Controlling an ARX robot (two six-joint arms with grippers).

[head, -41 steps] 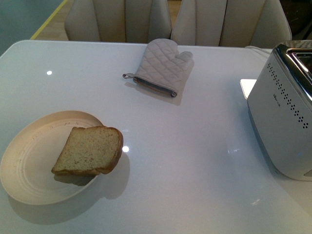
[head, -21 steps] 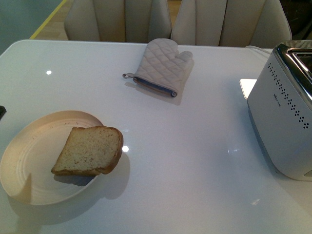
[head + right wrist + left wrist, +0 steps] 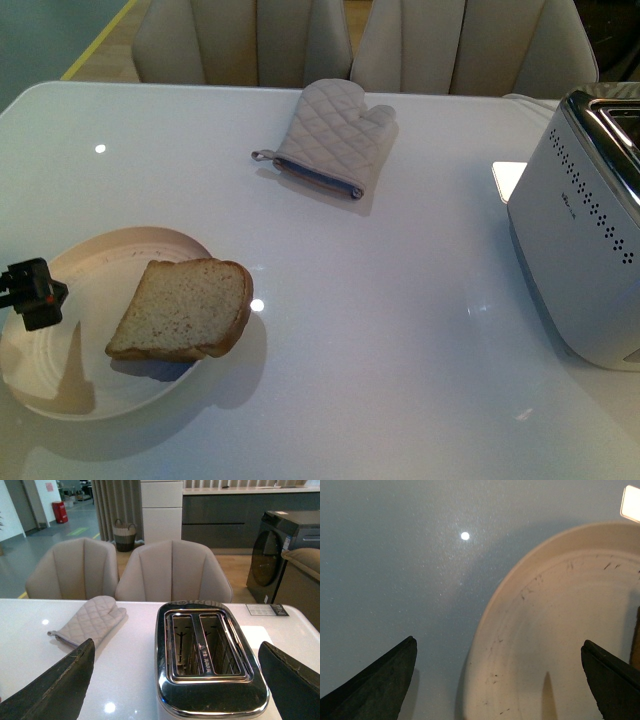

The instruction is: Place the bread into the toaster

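The bread (image 3: 183, 310), a tan slice with a brown crust, lies on the right part of a cream plate (image 3: 60, 385) at the front left of the table. My left gripper (image 3: 30, 292) is open over the plate's left rim, apart from the bread. In the left wrist view its open jaws (image 3: 497, 645) straddle the plate's rim (image 3: 560, 630), with nothing between them. The white toaster (image 3: 585, 240) stands at the right edge. In the right wrist view my open right gripper (image 3: 176, 645) is held level, short of the toaster and pointing toward it; both slots look empty.
A grey quilted oven mitt (image 3: 330, 135) lies at the back middle of the white table (image 3: 400, 330); it also shows in the right wrist view (image 3: 90, 620). Two beige chairs (image 3: 250, 40) stand behind the table's far edge.
My left gripper has come into the front view from the left edge and moved over the plate's left rim. The bread, plate and toaster have not moved.
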